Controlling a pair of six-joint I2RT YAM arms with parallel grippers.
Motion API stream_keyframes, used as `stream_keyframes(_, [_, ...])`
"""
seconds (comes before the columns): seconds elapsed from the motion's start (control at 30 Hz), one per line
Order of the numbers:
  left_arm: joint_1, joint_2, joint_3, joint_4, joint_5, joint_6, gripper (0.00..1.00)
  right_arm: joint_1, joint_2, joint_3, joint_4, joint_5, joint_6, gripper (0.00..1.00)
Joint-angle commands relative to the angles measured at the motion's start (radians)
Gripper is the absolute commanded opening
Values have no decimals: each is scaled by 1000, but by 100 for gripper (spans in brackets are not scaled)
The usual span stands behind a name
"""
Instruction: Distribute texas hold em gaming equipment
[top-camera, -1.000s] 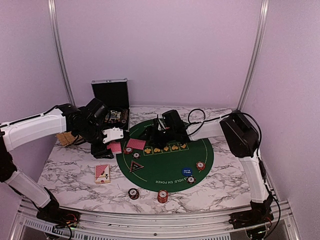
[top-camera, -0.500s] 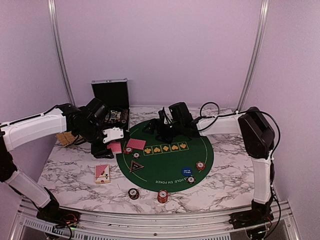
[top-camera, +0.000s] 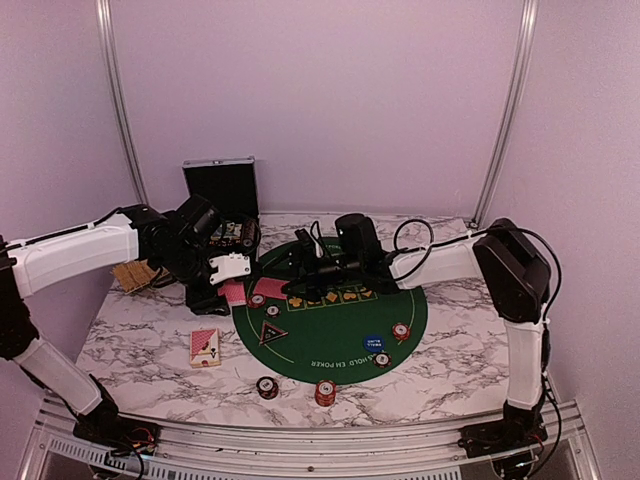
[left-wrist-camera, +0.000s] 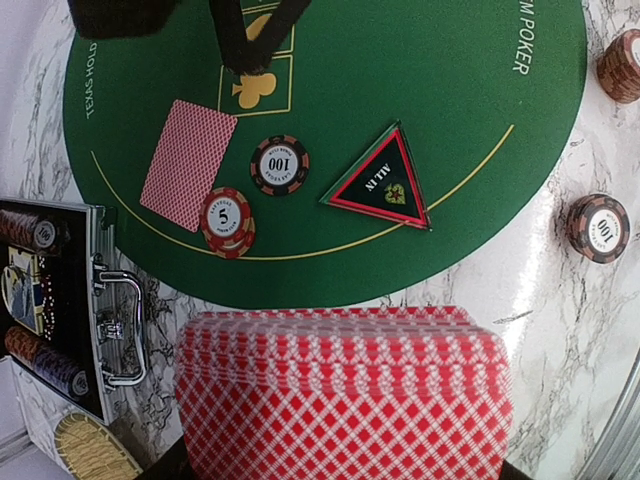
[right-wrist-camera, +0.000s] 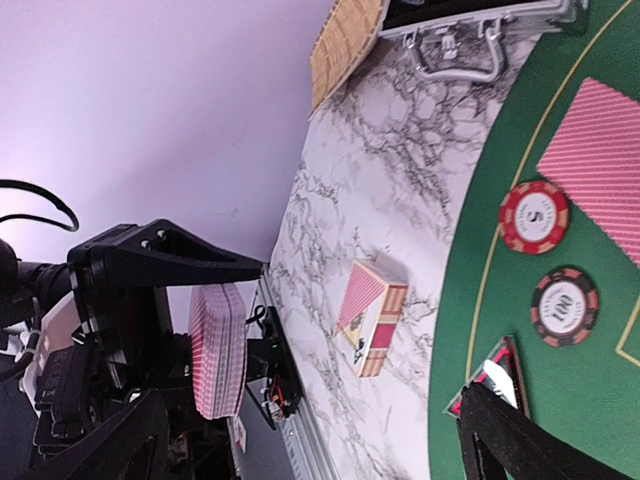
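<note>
My left hand (top-camera: 223, 279) pinches a thick deck of lattice-backed red cards (left-wrist-camera: 345, 395); my right hand (top-camera: 308, 272), spread, hovers over green felt (left-wrist-camera: 450, 100).

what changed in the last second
The right arm swung its elbow out to the right, and the open right fingers edged slightly nearer over the mat. The left fingers barely shifted, still shut on the deck. The loose cards, chips and markers stayed put.
</note>
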Motion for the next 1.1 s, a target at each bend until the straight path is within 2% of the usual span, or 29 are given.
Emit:
stream_keyframes(0.0, [5, 7, 44, -14, 5, -8, 0, 39, 38, 31, 128, -80, 76, 99])
stream_keyframes(0.47, [5, 31, 81, -11, 3, -15, 0, 91, 142, 127, 225, -128, 178, 99])
stream_keyframes(0.77, [3, 32, 81, -11, 5, -14, 0, 91, 130, 111, 219, -119, 180, 99])
stream_keyframes(1.07, [3, 42, 94, -9, 6, -22, 0, 108, 171, 208, 194, -128, 188, 99])
